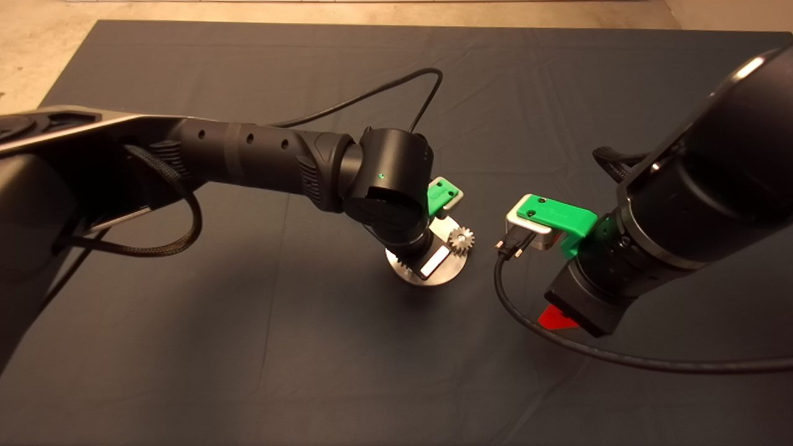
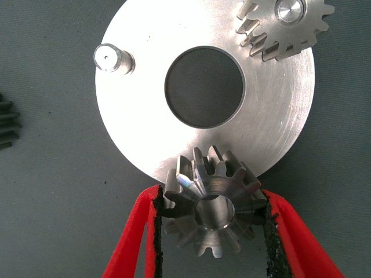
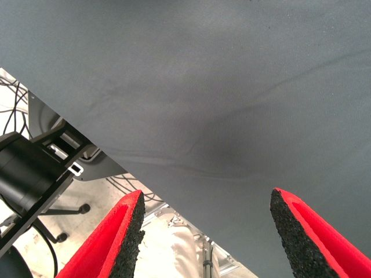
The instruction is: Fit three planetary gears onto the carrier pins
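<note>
Head view: left arm reaches in over the middle of the dark mat point(image 1: 186, 371), wrist directly above the carrier disc point(image 1: 455, 266), hiding most of it. One planetary gear point(image 1: 461, 238) shows seated on the disc's right side. Left gripper's fingertips are hidden under the wrist here. Right gripper point(image 1: 557, 319) hangs just right of the disc, above the mat, touching nothing; only a red finger tip shows under its wrist.

Left wrist view: left gripper point(image 2: 211, 231) has its fingers point(image 2: 136, 243) clamped on a second gear point(image 2: 211, 205), pads pressed to the teeth on both sides. That gear sits tilted at the disc's point(image 2: 278, 133) rim, partly over the disc and partly over the mat; bore is open, no pin through it. Seated gear point(image 2: 284, 26) is on its pin point(image 2: 288, 10) at the disc's far side, pin end visible in the bore. One bare carrier pin point(image 2: 113, 58) stands upright near the disc's left rim. Third gear point(image 2: 7, 121) lies on the mat off the disc, mostly cut off by the frame.

Right wrist view: right gripper point(image 3: 206, 231) fingers spread wide, nothing between them. It looks over the mat's point(image 3: 203, 87) edge, with floor, cables and a wheeled stand's base point(image 3: 58, 214) beyond.
</note>
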`<action>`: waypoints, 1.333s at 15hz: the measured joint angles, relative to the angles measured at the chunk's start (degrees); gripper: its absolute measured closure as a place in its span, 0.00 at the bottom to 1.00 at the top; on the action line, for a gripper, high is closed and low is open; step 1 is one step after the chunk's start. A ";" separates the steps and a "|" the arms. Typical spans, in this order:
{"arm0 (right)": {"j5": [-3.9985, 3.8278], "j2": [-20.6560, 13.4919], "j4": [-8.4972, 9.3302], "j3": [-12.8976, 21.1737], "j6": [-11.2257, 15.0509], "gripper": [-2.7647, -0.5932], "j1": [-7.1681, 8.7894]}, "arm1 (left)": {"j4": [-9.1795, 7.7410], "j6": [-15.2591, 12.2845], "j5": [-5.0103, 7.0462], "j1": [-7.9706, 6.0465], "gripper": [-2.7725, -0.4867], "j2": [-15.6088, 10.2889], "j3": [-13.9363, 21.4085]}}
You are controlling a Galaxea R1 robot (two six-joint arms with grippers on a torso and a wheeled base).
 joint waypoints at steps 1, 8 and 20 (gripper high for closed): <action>0.00 0.00 0.00 0.00 0.00 0.54 0.00 | 0.00 -0.18 0.00 0.00 0.84 0.00 0.00; 0.00 0.00 -0.02 -0.05 0.00 0.54 0.33 | -0.02 -1.68 0.00 0.00 0.84 0.52 0.00; 0.00 0.00 0.00 -0.05 0.00 0.54 0.33 | -0.06 -3.22 0.01 0.00 0.84 1.85 0.00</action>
